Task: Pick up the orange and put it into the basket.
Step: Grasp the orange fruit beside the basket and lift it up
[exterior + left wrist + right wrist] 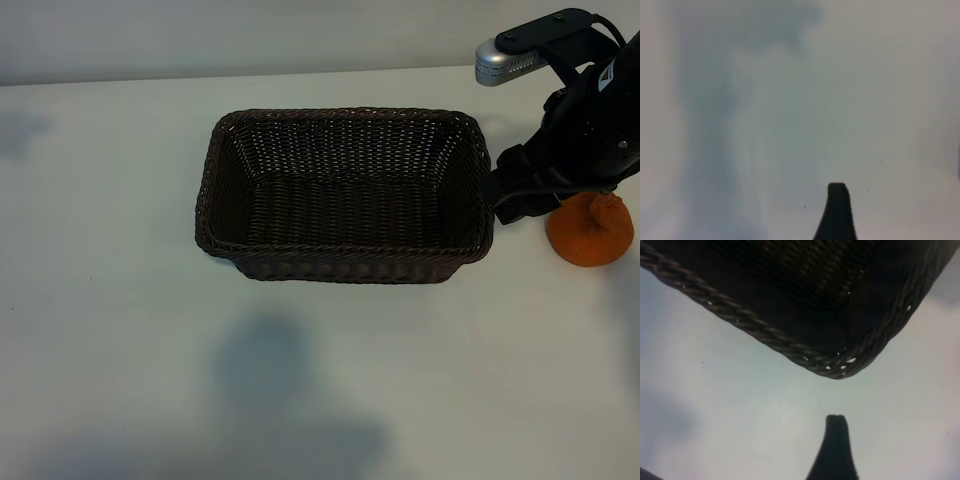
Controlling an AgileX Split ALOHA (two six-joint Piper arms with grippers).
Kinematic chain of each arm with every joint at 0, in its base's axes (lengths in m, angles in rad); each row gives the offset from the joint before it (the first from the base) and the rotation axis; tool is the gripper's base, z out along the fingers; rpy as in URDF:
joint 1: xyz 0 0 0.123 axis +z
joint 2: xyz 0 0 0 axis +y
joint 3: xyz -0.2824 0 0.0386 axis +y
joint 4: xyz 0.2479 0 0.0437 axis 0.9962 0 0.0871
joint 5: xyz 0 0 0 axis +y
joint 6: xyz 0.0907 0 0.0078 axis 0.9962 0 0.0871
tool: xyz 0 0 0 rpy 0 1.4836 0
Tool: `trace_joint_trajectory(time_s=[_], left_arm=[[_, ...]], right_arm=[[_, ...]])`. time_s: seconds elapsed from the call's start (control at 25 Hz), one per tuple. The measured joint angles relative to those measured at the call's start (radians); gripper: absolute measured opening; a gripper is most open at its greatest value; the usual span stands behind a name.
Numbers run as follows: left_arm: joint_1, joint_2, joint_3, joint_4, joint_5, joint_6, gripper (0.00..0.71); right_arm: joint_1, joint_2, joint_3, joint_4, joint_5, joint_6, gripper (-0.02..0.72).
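The right gripper (520, 195) stands with its jaws apart and nothing between them. In its own wrist view only one dark fingertip (836, 432) shows, over bare white table (740, 405), with a rounded corner of the basket (835, 365) just beyond it. From outside, the black arm comes in from the right edge and its lower end hangs between the basket's right end and the orange (588, 232), partly covering the fruit's upper left side. Whether any part of the arm actually touches the orange I cannot tell from this angle — the two overlap in the picture, no more.

The left gripper is spread wide as well, holding nothing. Its wrist view gives one dark fingertip (837, 200) above plain white tabletop (880, 100) with a soft grey shadow across it; the arm itself does not appear in the exterior view.

The orange sits on the table to the right of the basket (345, 195), outside it and apart from its rim, its lumpy knob (604, 210) on top. The basket — dark-brown wicker with a braided rim — lies near the middle of the white table (100, 260), long side across the view, and its inside holds nothing. A broad grey shadow (270, 380) falls on the table in front of it.
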Motion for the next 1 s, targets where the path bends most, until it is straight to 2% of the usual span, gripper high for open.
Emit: trace_joint_trajectory(time_s=[0.48,0.6,0.84,1.0], left_arm=[[-0.004,-0.343,0.000,0.007,0.000,0.032,0.596],[-0.043,-0.430,0.000,0.033,0.000,0.032,0.596],[-0.172,-0.610,-0.001,0.191,0.000,0.008,0.596],[-0.201,-0.703,-0.001,0.261,0.000,-0.027,0.596]], right_arm=[[0.000,0.000,0.000,0.000,0.000,0.001,0.570],[0.000,0.000,0.000,0.000,0.000,0.000,0.570],[0.000,0.000,0.000,0.000,0.001,-0.001,0.570],[0.000,0.000,0.000,0.000,0.001,-0.001,0.570]])
